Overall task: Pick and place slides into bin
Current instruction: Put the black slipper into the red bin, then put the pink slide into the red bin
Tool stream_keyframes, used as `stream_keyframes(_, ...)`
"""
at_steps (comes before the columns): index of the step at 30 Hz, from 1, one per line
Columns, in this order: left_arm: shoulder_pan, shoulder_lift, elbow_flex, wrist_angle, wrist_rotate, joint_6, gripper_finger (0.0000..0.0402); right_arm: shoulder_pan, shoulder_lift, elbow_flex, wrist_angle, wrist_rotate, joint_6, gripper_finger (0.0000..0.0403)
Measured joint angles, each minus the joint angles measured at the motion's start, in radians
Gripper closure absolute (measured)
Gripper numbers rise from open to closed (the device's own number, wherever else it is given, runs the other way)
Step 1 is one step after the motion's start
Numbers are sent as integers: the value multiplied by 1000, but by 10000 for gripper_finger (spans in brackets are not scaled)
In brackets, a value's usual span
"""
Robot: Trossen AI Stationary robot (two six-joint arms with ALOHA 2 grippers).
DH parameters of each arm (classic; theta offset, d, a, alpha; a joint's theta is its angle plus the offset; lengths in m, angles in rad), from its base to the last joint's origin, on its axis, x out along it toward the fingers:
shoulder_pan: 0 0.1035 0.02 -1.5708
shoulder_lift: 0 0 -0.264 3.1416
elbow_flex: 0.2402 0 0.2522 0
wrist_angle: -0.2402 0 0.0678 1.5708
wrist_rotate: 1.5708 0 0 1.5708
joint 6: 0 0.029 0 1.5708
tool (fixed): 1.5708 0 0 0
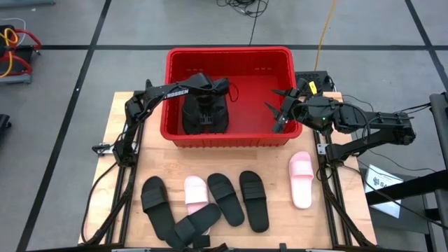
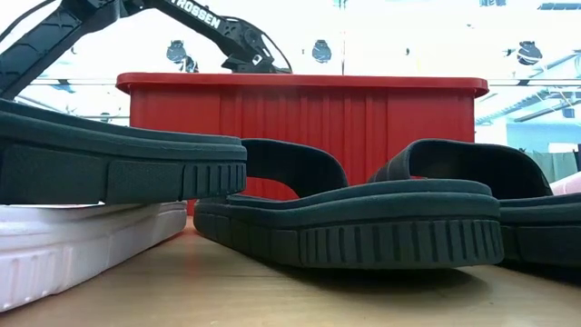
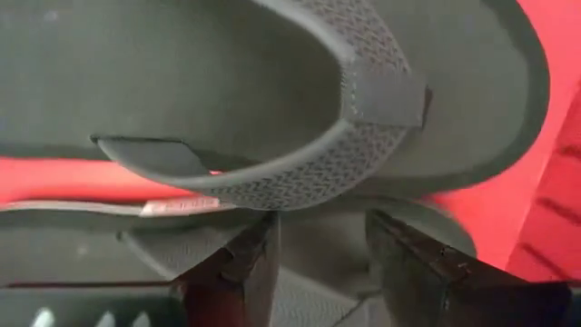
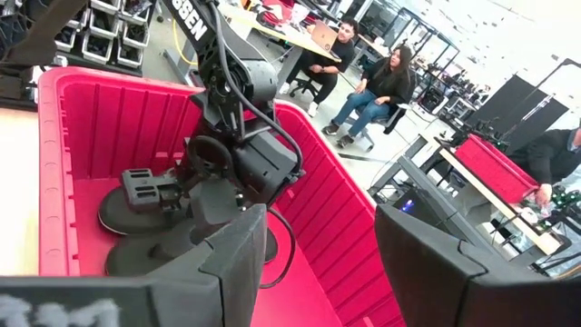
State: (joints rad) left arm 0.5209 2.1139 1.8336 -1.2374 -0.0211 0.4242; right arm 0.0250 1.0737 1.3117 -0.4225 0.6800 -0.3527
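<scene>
So we've got the red bin (image 1: 229, 56) sitting at the far edge of the tabletop (image 1: 276, 189), roughly centred. The left gripper (image 1: 204, 115) is down inside the bin's left half, right over the black flip-flops (image 1: 205, 119) already piled in there. From the left wrist view its fingers (image 3: 241, 268) are spread apart with nothing between them, hovering just above a black flip-flop (image 3: 363, 100) with a textured strap.

The right gripper (image 1: 280, 112) hangs over the bin's right wall, fingers open too and not holding anything. In its wrist view we can see the left arm (image 4: 231, 136) reaching into the bin, plus a couple of people sitting (image 4: 368, 91) in the room behind.

Still out on the tabletop along the near edge: a black slide (image 1: 155, 197) at the left, a pink slide (image 1: 196, 190) just beside it with another black slide (image 1: 197, 222) lying across its near end, then two more black slides (image 1: 241, 199) side by side in the middle. A second pink slide (image 1: 302, 178) lies near the right edge, apart from the rest.
</scene>
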Motion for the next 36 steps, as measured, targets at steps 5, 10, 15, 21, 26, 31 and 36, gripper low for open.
stream_keyframes(5, 3, 0, 0, 3, -1, -18, 231, 0, 0, 0, 0, 0, 0, 206)
stream_keyframes(10, 7, -22, 1, -84, -31, -39, 231, 0, 0, 0, 0, 0, 0, 206)
stream_keyframes(15, 7, -123, 5, -102, -93, -82, 231, 0, 0, 0, 0, 0, -1, 206)
stream_keyframes(21, -22, -305, 6, -99, -151, -241, 231, 16, -9, 0, -21, 1, -35, 206)
stream_keyframes(26, -124, -439, 7, -98, -259, -367, 231, 76, -36, 0, -142, 1, -35, 206)
stream_keyframes(31, -265, -538, 7, -98, -340, -510, 231, 165, -51, 0, -305, 0, 6, 206)
stream_keyframes(36, -415, -582, 7, -103, -422, -641, 231, 260, -51, 0, -488, -3, 96, 206)
